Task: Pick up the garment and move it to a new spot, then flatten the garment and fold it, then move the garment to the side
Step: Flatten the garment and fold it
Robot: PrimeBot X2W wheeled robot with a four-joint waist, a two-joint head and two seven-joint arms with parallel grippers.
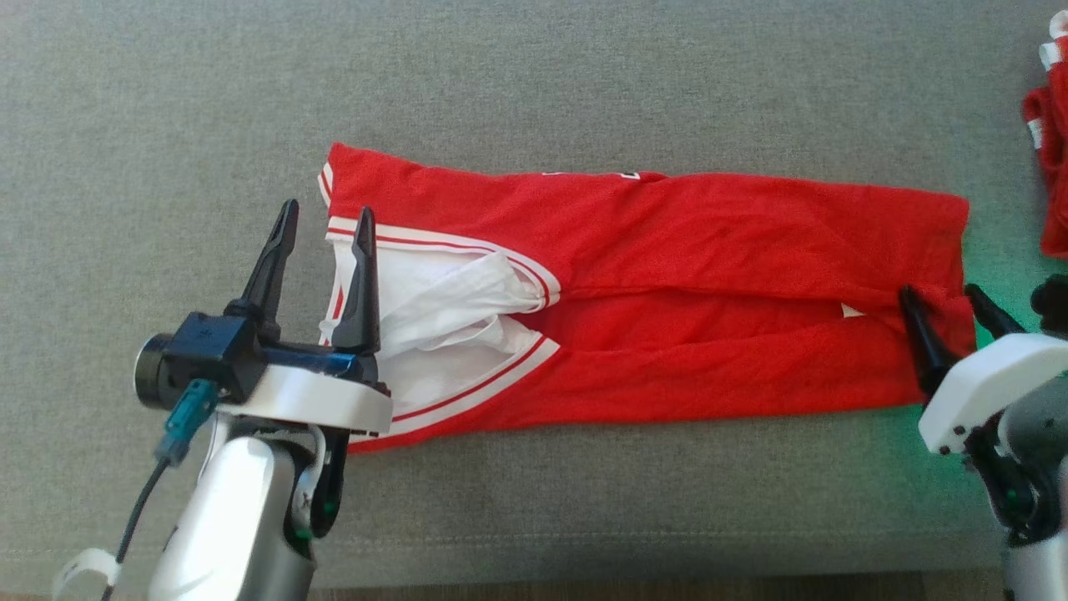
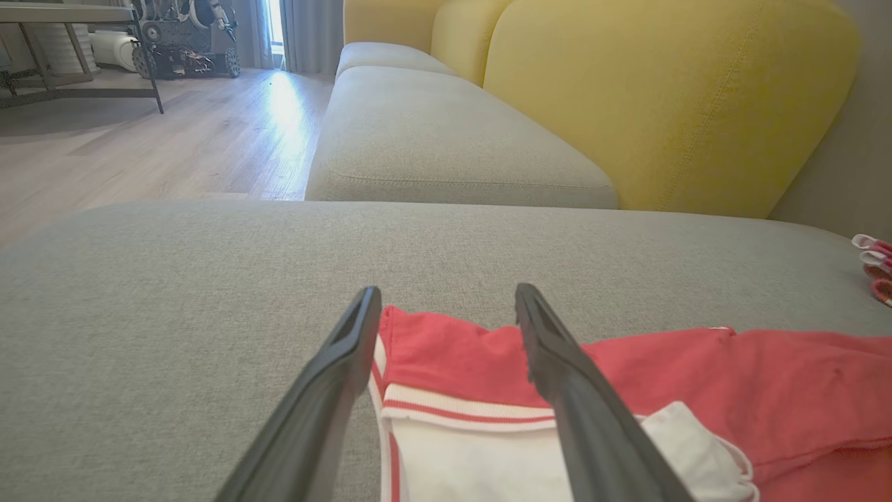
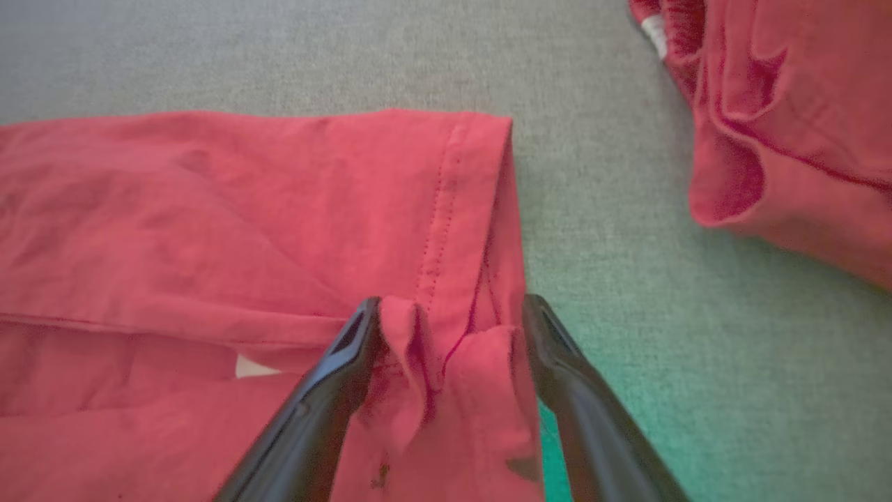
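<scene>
Left end effector (image 1: 326, 215) (image 2: 447, 293) is released, its fingers spread, on a silver forearm that rises from the lower left of the head view. Its wrist is roughly level and the fingers point away from the robot. It straddles the left end of the garment (image 1: 709, 250): the outer finger is over bare grey cushion, the inner finger over the white inside cloth by the striped trim. The tips do not touch the cloth.

Right end effector (image 1: 939, 292) (image 3: 449, 307) comes in from the lower right, tilted up and inward. It is also released, jaws apart, with a puckered ridge of red hem standing between the fingers and one finger against that fold.

Garment is red with white trim, folded into a long strip. It lies flat, left to right across the sofa seat (image 1: 584, 83), spanning the gap between the two end effectors.

Front edge of the seat runs just below the garment in the head view, with little margin there. Bare grey room lies left of the garment and wide beyond it. A second red garment (image 1: 1055, 167) (image 3: 801, 104) sits apart at the far right. Farther off are yellow backrests (image 2: 662, 104) and wooden floor (image 2: 174, 139).
</scene>
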